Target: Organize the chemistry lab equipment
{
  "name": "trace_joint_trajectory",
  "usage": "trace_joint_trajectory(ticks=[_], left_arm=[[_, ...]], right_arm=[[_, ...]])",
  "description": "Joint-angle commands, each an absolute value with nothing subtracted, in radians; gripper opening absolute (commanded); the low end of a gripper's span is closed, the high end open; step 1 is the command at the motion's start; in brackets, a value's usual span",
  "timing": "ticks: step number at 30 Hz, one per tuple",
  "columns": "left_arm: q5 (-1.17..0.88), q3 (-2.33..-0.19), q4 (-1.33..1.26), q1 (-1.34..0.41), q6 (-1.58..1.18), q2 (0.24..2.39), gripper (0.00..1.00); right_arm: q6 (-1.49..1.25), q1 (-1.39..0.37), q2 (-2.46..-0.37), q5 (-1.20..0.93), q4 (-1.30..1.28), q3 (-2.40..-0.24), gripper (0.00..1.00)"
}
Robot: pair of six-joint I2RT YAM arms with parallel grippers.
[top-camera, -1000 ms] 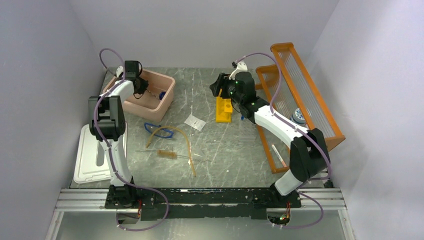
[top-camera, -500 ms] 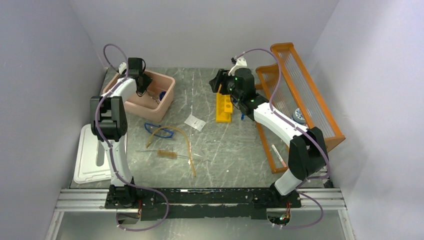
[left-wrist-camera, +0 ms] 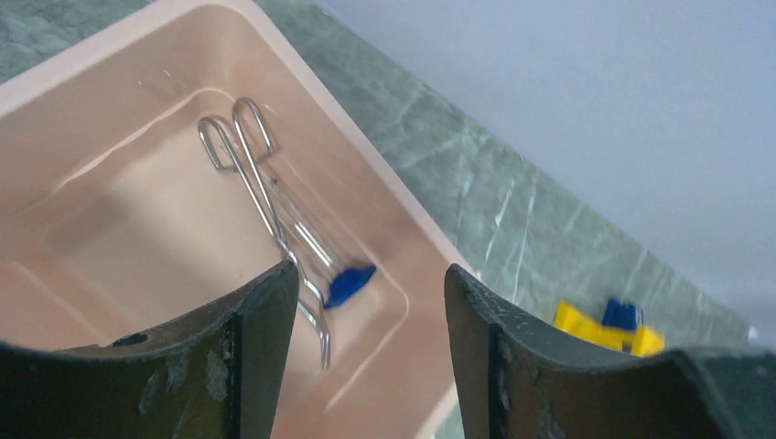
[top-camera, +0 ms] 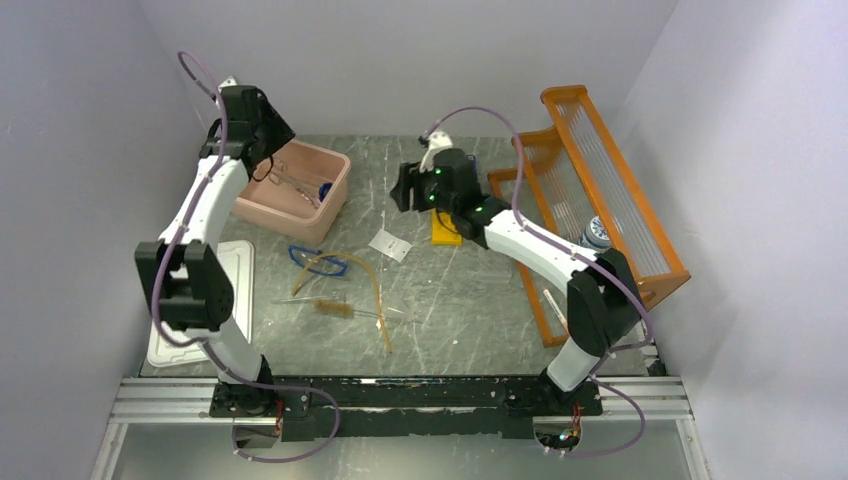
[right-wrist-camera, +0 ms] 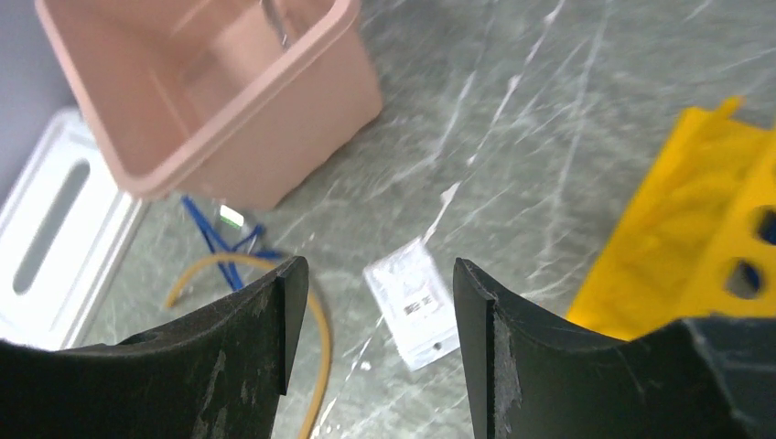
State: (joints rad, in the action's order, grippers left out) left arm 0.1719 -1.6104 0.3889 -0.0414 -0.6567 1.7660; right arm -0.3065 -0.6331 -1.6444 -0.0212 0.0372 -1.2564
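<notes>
The metal scissors [left-wrist-camera: 265, 197] and a tiny blue cap [left-wrist-camera: 350, 283] lie inside the pink tub [top-camera: 318, 215]. My left gripper [top-camera: 272, 150] is open and empty above the tub; in its wrist view the left gripper [left-wrist-camera: 371, 274] frames the tub's corner. My right gripper [top-camera: 402, 195] is open and empty near the yellow rack; in its wrist view the right gripper [right-wrist-camera: 375, 270] has the white packet [right-wrist-camera: 414, 311] between its fingers, lower down. Blue-framed goggles [top-camera: 318, 262], amber tubing [top-camera: 375, 290] and the wire brush [top-camera: 335, 308] lie on the table.
A yellow tube rack [top-camera: 447, 228] stands right of the packet. The big orange shelf rack [top-camera: 600, 190] fills the right side, with a tube on its lower tray [top-camera: 557, 310]. The white lid [top-camera: 185, 315] lies at the left edge.
My left gripper has risen out of the pink tub, where the scissors stay. My right gripper has moved slightly left, still near the yellow rack.
</notes>
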Motion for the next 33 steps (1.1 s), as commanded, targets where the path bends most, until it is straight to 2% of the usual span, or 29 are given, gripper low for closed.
trace_joint_trajectory(ticks=[1, 5, 12, 14, 18, 22, 27, 33], left_arm=[[0.037, -1.510, 0.417, -0.064, -0.497, 1.632, 0.64], [-0.050, -1.403, 0.404, -0.069, -0.427, 1.492, 0.64], [-0.033, -1.271, 0.438, -0.143, -0.316, 1.312, 0.65], [-0.052, -1.236, 0.438, -0.155, -0.311, 1.279, 0.65], [-0.093, -1.169, 0.418, -0.171, -0.321, 1.230, 0.65], [-0.114, -1.127, 0.408, -0.194, -0.322, 1.199, 0.65], [-0.142, -1.096, 0.384, -0.210, -0.330, 1.187, 0.65], [-0.199, -1.074, 0.364, -0.215, -0.337, 1.179, 0.65]], right_arm=[[-0.229, -0.726, -1.708, -0.002, -0.075, -1.287, 0.63], [-0.264, -0.792, -1.771, 0.042, -0.182, -1.310, 0.62], [-0.375, -0.861, -1.846, 0.152, -0.476, -1.376, 0.62], [-0.399, -0.863, -1.834, 0.125, -0.538, -1.364, 0.63], [-0.364, -0.873, -1.722, 0.024, -0.497, -1.240, 0.65], [-0.333, -0.873, -1.612, 0.044, -0.495, -1.143, 0.65], [-0.236, -0.873, -1.492, -0.036, -0.457, -0.983, 0.58], [-0.152, -0.879, -1.492, -0.131, -0.348, -0.847, 0.58]])
